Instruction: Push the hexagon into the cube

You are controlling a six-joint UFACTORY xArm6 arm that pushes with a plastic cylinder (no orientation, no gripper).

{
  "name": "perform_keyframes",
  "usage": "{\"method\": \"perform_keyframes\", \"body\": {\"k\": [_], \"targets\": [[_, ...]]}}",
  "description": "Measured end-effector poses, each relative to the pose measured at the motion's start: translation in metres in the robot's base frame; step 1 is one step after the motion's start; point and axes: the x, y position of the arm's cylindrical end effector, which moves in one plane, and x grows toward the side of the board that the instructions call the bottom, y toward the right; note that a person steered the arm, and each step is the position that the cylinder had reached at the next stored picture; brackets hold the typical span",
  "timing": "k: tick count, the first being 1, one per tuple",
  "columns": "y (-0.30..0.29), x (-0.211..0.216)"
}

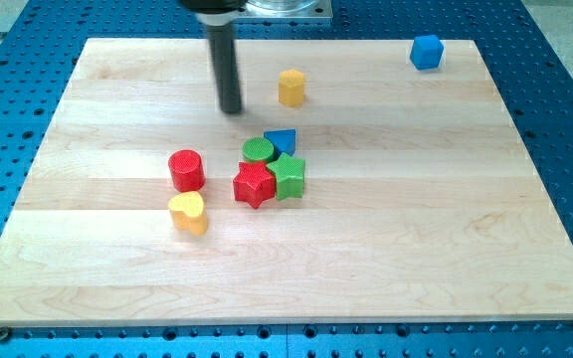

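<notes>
My tip (231, 109) sits on the wooden counter (416, 229), near the yellow hexagon (290, 88) on its left. The blue cube (426, 51) waits well apart at the view's top right. Below, a cluster: green cylinder (258, 150), blue triangle (282, 140), red star (254, 184), green star (289, 177). Red cylinder (185, 170) and yellow heart (188, 212) stand left of it.

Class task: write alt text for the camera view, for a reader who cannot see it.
A dark rod's tip rests on a wooden board, left of a yellow hexagon; a blue cube sits top right. Red, green, blue and yellow blocks cluster mid-board.
</notes>
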Motion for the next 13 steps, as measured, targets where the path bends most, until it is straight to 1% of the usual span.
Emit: {"method": "perform_keyframes", "body": {"k": [1, 2, 3, 4, 5, 6, 7, 9, 10, 12, 13], "targets": [[0.081, -0.013], [0.055, -0.018], [0.041, -0.036], [0.111, -0.054], [0.142, -0.057], [0.125, -0.056], [0.172, -0.056], [0.206, -0.057], [0.205, -0.049], [0.204, -0.005], [0.201, 0.067]]}}
